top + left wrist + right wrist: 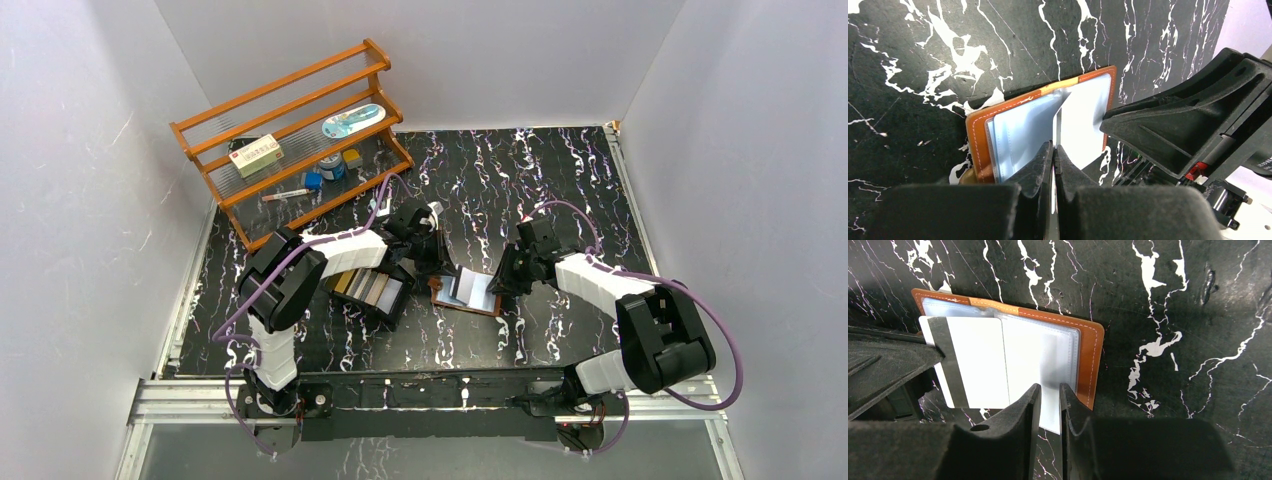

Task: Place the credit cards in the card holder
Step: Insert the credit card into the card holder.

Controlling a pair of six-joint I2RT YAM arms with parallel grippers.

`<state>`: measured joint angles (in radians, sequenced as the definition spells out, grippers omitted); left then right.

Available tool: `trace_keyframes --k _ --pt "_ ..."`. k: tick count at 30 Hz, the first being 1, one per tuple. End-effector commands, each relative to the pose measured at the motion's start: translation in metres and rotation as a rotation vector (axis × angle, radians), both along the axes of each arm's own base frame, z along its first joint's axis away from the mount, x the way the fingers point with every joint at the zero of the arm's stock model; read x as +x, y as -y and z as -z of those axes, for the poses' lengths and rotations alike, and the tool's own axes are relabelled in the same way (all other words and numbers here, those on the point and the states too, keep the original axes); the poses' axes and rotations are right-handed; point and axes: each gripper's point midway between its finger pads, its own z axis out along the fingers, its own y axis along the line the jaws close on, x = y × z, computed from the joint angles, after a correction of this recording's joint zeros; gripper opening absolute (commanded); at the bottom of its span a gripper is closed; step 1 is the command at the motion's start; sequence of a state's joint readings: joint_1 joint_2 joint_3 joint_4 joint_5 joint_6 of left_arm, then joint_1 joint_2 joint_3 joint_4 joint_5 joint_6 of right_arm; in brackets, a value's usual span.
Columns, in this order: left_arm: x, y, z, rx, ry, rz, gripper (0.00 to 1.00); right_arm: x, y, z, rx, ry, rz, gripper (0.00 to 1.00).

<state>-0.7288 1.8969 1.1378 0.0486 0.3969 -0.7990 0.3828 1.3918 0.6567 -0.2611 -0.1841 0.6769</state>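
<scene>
Overhead, the black marbled table (560, 180) carries everything. A wooden rack (280, 85) stands far back and to the left of the card holder, well apart from it, with small odds and ends on its shelves. A shallow black tray (395, 310) sits just left of the card holder, and a row of tan and grey cards (362, 286) lies inside it.

Here's the card holder (1090, 347) itself, lying flat and open near the middle of the table. Its orange-brown leather frames pale, clear pockets.

The left claw (1054, 150) comes in over the card holder's left edge with its fingers pressed tight together. They're clamped on a white card (975, 362), seen edge-on from its own camera. From the other wrist, that card shows a dark stripe along one end. It lies over the left half of the card holder, and its striped end is inside the leather's edge.

The right claw (1049, 388) is at the card holder's right edge on the right-hand page. It is closed down to a thin gap, with the edge of a clear pocket leaf between the fingers, apparently pinched.
</scene>
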Motion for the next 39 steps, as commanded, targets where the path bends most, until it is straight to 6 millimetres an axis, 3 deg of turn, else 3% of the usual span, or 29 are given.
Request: trace_keyframes --k 1,14,21,27,39 --pt "-0.001 -0.006 0.009 0.045 0.019 0.006 0.0 -0.011 0.013 0.014 -0.07 -0.03 0.003 0.29" --pt "-0.007 0.001 0.021 0.089 0.106 0.07 0.0 -0.012 0.011 0.014 -0.057 -0.031 0.006 0.29" --pt "-0.005 0.001 0.014 0.058 0.113 -0.022 0.0 -0.013 0.012 0.015 -0.052 -0.033 0.026 0.28" --pt "-0.005 0.002 0.021 0.025 0.09 -0.107 0.0 -0.013 0.011 0.013 -0.02 -0.025 0.092 0.28" --pt "-0.007 0.02 0.01 -0.077 0.044 -0.185 0.0 -0.009 0.014 0.012 0.023 -0.008 0.239 0.27"
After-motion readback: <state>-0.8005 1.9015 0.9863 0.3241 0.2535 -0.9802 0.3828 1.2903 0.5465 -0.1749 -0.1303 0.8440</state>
